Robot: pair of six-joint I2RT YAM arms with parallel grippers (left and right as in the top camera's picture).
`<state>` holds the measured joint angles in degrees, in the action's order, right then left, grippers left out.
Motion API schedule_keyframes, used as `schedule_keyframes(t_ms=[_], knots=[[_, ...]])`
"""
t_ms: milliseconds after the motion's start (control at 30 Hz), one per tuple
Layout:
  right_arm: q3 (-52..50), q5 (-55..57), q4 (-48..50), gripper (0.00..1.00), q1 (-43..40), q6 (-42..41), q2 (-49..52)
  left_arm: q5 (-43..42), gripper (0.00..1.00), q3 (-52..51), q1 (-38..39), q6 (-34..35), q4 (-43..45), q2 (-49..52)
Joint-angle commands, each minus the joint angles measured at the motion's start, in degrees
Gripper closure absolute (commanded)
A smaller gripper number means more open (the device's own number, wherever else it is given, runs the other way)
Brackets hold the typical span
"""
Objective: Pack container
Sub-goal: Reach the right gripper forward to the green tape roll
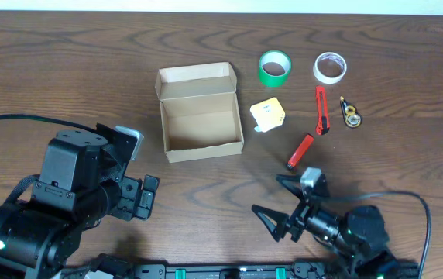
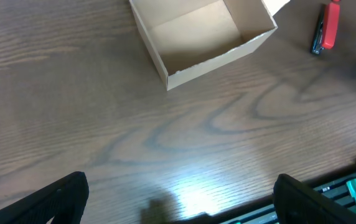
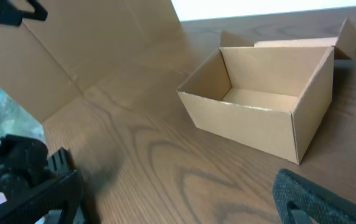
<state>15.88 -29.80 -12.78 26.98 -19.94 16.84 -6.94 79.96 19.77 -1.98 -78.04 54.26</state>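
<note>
The container point(image 1: 203, 146) is a tan cardboard box standing open and empty at mid-table, its flap lid point(image 1: 194, 76) folded back on the far side. It also shows in the left wrist view as the container point(image 2: 215, 61), ahead of the fingers. In the right wrist view the container point(image 3: 252, 127) stands ahead and to the right. My left gripper point(image 1: 140, 167) is open at the box's left front, with nothing between its jaws point(image 2: 181, 205). My right gripper point(image 1: 277, 200) is open near the front edge, right of the box, over bare wood point(image 3: 178, 199).
Right of the box lie a green tape roll point(image 1: 275, 68), a white tape roll point(image 1: 330, 67), a yellow dispenser point(image 1: 268, 115), a red box cutter point(image 1: 321, 110), a red stapler point(image 1: 300, 151) and a small yellow-black item point(image 1: 351, 113). A rail runs along the table's front edge point(image 1: 229, 271).
</note>
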Motion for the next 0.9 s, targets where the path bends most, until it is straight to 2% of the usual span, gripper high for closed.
schedule_keyframes(t_ms=[0,200,500,700,867], knots=[[6.8,1.5,-0.2,0.01,0.3,2.3,8.7,-0.2,0.05,0.4,-0.2,-0.8,-0.2,0.0],[21.2,5.9,-3.1,0.01,-0.3,7.7,28.3,-0.2,0.05,0.4,-0.2,-0.8,-0.2,0.0],[45.4,6.0,-14.1,0.01,-6.5,10.4,55.3,-0.2,0.05,0.4,-0.2,-0.8,-0.2,0.0],[51.9,5.6,-6.6,0.01,-8.9,12.5,62.4,-0.2,0.05,0.4,-0.2,-0.8,-0.2,0.0],[52.1,15.9,3.8,0.01,-9.5,14.5,65.4,-0.2,0.05,0.4,-0.2,-0.8,-0.2,0.0]])
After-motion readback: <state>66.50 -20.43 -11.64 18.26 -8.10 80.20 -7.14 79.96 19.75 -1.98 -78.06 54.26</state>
